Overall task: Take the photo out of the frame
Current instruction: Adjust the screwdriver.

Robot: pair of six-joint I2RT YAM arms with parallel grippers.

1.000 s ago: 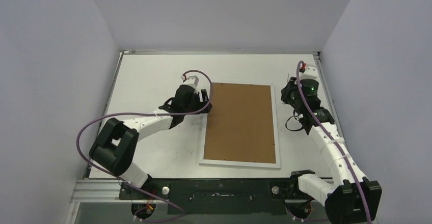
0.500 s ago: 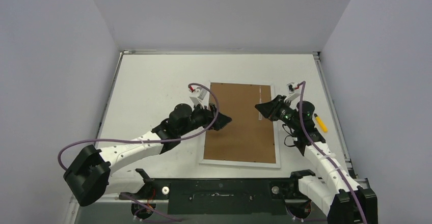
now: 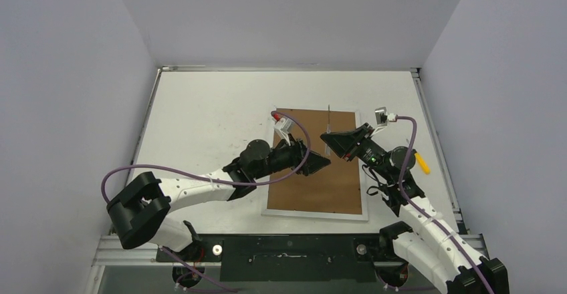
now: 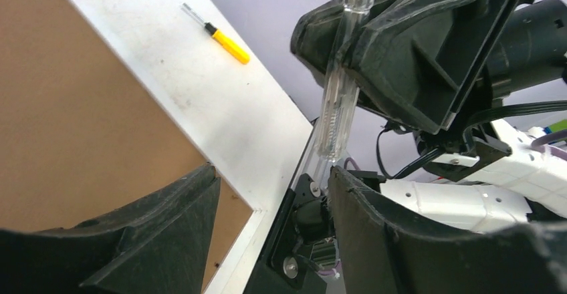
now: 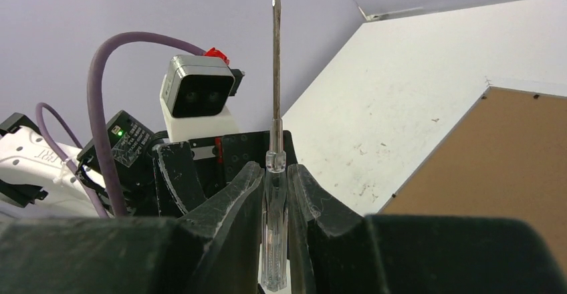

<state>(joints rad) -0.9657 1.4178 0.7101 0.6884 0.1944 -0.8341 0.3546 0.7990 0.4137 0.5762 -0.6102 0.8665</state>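
The frame [image 3: 314, 180] lies face down on the table, its brown back [image 4: 73, 107] up inside a narrow white border. The photo is hidden beneath that back. My right gripper [image 3: 325, 137] hovers over the frame's upper half, shut on the clear handle of a screwdriver [image 5: 275, 240]. The screwdriver's metal shaft [image 5: 275, 60] sticks out past the fingertips. My left gripper [image 3: 325, 162] faces it from the left, open. In the left wrist view the handle's end [image 4: 331, 127] hangs just above the gap between my left fingers [image 4: 374, 227], close to the right-hand one.
A yellow-handled screwdriver [image 3: 422, 162] lies on the white table to the right of the frame, also seen as the yellow-handled screwdriver [image 4: 227, 40] in the left wrist view. Grey walls enclose the table on three sides.
Both arms swung in over the frame. The right gripper carried the clear screwdriver leftward, the left gripper moved right to meet it, and the left jaws have narrowed a little.
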